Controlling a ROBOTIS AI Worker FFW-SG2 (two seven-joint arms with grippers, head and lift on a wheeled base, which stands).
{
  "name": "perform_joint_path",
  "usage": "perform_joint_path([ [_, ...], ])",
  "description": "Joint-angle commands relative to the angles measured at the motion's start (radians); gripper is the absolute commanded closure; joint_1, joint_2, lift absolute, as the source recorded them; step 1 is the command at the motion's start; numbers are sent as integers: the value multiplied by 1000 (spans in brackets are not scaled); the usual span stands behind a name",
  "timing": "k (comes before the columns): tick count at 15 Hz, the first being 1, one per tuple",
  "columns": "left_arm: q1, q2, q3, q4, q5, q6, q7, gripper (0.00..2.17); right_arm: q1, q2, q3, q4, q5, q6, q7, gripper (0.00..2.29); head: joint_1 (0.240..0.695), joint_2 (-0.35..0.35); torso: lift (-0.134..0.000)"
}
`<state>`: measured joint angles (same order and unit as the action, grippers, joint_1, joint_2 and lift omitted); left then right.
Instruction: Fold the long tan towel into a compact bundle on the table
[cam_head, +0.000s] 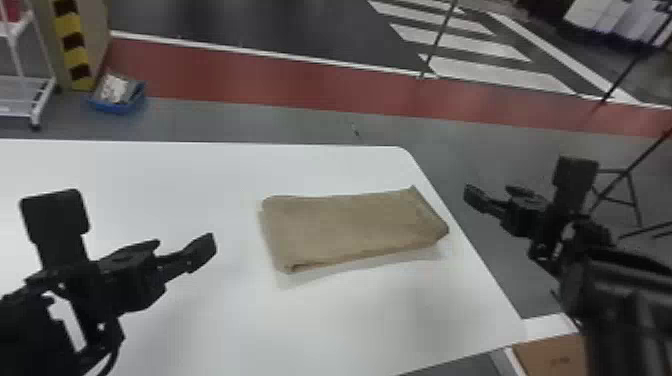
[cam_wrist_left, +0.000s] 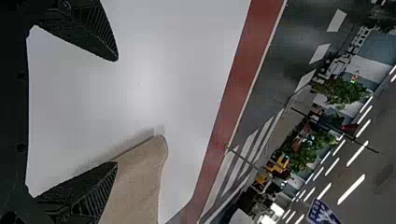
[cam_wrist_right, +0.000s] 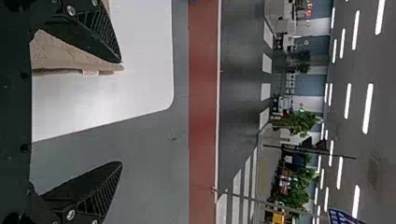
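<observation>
The folded tan towel (cam_head: 350, 225) lies flat on the tabletop (cam_head: 200, 175), between the left pincer (cam_head: 184, 243) and the right pincer (cam_head: 489, 191), apart from both. Each is spread wide and empty, the left arm above the tabletop, the right beyond its right-hand edge.

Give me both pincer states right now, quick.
Left pincer: open, fingers spread wide, holding nothing, over the table.
Right pincer: open, fingers spread wide, holding nothing, off to the right of the towel.
</observation>
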<state>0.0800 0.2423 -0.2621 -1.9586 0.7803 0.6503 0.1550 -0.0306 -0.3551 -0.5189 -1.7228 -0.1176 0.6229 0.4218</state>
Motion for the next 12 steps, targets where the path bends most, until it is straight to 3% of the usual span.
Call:
perform_joint_path([
  [1,-42,-9,-55,44,-30,-31,0,90,84,18,-78,-1,-50,-96,-8,53,695,-350,-125],
  [3,-63,-20,-98,66,-41,-71,0,87,150,36,-119,11,-73,-166,-17,46,695,-350,-125],
  [7,-85,-47,-226,124,-128,-206,1,83,291,134,-237,-41,-192,-363,-17,60,695,-350,-125],
  [9,-111,-72,-315,216,-185,-341,12,83,331,153,-265,-43,-223,-415,-11,73,695,-350,-125],
  [12,-138,-124,-394,314,-239,-378,37,100,374,162,-293,-58,-264,-449,-1,76,695,-350,-125],
])
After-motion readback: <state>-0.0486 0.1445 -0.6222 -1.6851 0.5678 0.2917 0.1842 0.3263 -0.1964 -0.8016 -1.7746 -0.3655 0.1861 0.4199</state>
